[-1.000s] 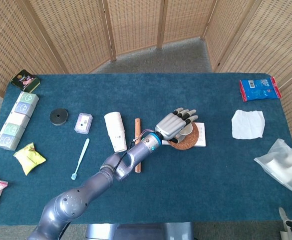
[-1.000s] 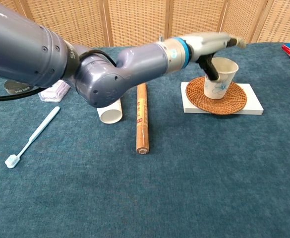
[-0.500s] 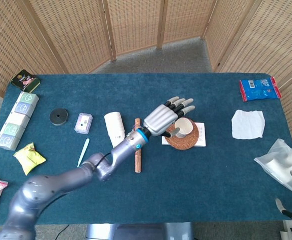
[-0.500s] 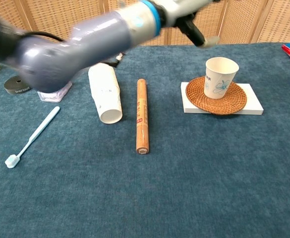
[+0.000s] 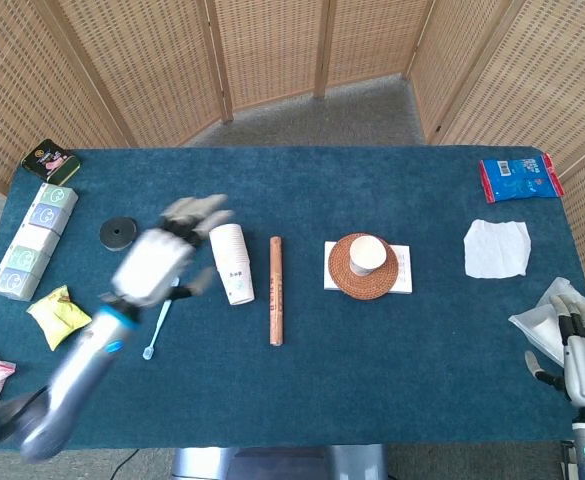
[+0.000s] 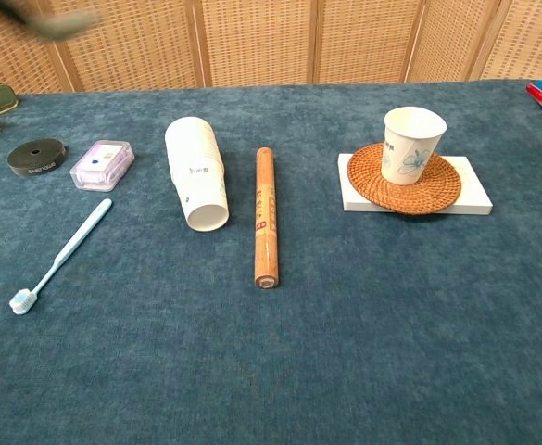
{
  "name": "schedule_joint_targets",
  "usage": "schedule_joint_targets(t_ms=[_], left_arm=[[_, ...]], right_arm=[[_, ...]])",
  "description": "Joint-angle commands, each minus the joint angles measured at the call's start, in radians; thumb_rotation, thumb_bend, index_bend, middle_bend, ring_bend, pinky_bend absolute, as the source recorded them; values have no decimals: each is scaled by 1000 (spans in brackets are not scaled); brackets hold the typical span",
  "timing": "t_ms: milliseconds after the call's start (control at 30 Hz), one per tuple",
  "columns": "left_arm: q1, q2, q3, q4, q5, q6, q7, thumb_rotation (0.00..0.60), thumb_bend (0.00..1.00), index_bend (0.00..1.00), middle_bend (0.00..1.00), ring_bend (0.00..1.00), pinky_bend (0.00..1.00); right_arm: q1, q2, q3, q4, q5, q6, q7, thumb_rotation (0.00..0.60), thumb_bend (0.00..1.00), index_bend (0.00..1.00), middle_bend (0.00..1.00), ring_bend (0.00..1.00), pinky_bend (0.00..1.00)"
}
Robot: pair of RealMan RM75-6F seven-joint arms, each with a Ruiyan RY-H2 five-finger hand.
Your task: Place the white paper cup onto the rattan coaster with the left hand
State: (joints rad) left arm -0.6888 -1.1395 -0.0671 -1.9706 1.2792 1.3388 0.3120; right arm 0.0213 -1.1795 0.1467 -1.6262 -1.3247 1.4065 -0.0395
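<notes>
The white paper cup with a blue print stands upright on the round rattan coaster, which lies on a flat white block. My left hand is blurred, open with fingers spread, above the table's left part near the toothbrush, far from the cup. It holds nothing. In the chest view only a blur of it shows at the top left corner. My right hand hangs open at the table's right front edge.
A stack of paper cups lies on its side beside a wooden stick. A light blue toothbrush, small clear box, black disc, white napkin, blue packet, snack packs and boxes lie around.
My left hand let go of the cup, which stays on the coaster, then lifted and swung far left across the table. The right hand moved further into view at the lower right.
</notes>
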Motion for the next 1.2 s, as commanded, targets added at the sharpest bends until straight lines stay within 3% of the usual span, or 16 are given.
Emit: schedule_joint_targets(t_ms=[33,200,400,800,1200], left_arm=[[225,128,166,-78,80,194,41,546,479,0,0,0,0],[384,164,244,-28,124,292,-71,545,480,0,0,0,0],[517,151,279,112,168,358,-228,543,479,0,0,0,0],[621,24,242,298,191,338,-360,540,479,0,0,0,0],[670,-33,204,362,222,328,-366,540,480,0,0,0,0]], right_arm=[[10,-2,-4,-36,-6,5,-40,600,354,0,0,0,0],[15,6,-11,-88,-14,19,-90,600,356,0,0,0,0],[12,5,-25,-125,-32,42,-132,600,356,0,0,0,0],[5,-7,-62,-165,-103,76,-141,600,356,0,0,0,0],[-11,-13,-89,-163,-126,94,-125,600,356,0,0,0,0]])
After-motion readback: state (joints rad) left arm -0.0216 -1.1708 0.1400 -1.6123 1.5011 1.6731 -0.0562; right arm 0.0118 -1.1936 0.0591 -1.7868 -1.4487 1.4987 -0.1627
